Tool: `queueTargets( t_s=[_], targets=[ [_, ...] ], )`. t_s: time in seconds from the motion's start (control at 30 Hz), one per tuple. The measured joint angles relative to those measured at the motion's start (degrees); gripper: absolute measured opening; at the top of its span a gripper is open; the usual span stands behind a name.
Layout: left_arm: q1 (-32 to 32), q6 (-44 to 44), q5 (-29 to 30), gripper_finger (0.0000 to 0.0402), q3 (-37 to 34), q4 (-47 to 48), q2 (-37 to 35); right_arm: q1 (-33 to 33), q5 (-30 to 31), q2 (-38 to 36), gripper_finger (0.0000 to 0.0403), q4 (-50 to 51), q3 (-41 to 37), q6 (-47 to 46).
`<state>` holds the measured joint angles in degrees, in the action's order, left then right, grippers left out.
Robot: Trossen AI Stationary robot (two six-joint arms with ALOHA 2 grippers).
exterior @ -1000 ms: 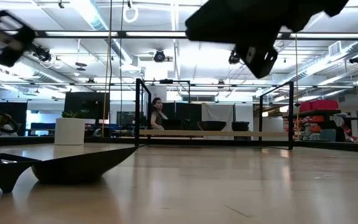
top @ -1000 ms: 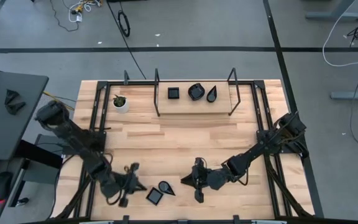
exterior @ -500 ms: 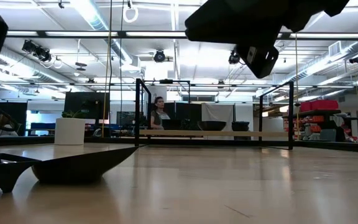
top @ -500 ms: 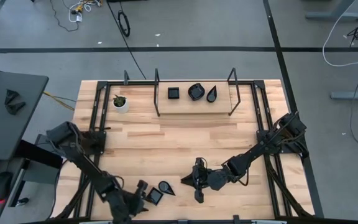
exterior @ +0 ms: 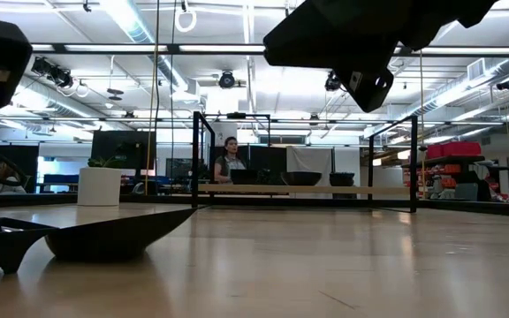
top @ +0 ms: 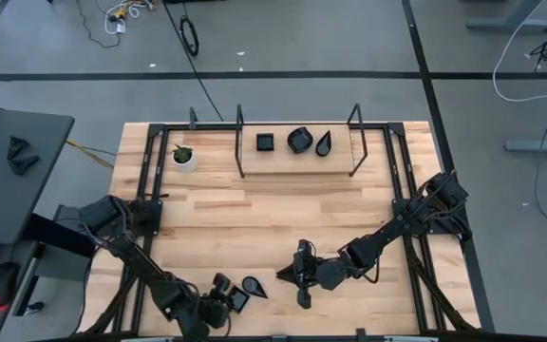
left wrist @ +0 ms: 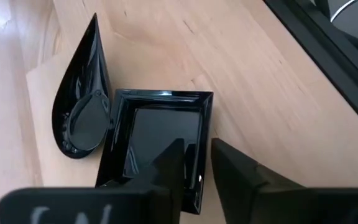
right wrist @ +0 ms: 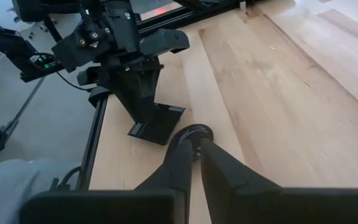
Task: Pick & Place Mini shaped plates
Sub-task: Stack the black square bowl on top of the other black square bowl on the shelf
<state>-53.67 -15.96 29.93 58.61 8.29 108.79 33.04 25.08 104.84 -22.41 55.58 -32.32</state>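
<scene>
**Operator:** Two plates are sitting at the near edge of the table: a square plate and a teardrop plate touching its side. Which step is in hand?

**Technician:** Pick-up is in hand. The left gripper is straddling one rim of the square plate, fingers slightly apart, one over the plate's inside and one outside the rim. Whether they are already pinching the rim is hard to confirm from the wrist view.

**Operator:** And the right arm?

**Technician:** The right gripper is waiting near mid-table, fingers drawn almost together and gripping nothing. The teardrop plate is lying off to its left.

**Operator:** What is the next move calling for?

**Technician:** Probably a firm close on the rim, then a straight lift so the teardrop plate is not dragged. Three plates are resting on the far shelf, likely the drop point.
</scene>
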Motion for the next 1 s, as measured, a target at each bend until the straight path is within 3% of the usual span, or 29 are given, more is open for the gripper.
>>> queueTargets(
  t_s=[0.4,0.87,1.0],
  targets=[
    [0.0,-1.0,-0.3,0.0005,2.3,2.9,0.0,0.0,0.0,0.0,0.0039,0.8,0.0,1.4],
    [0.3,-2.8,-0.2,0.0009,4.0,4.5,-0.1,0.0,2.7,0.0,0.0039,2.6,0.0,1.4],
    [0.3,-1.8,0.0,0.0044,4.4,6.1,-0.1,0.0,3.2,0.0,0.0039,2.5,0.0,1.3]
  ],
)
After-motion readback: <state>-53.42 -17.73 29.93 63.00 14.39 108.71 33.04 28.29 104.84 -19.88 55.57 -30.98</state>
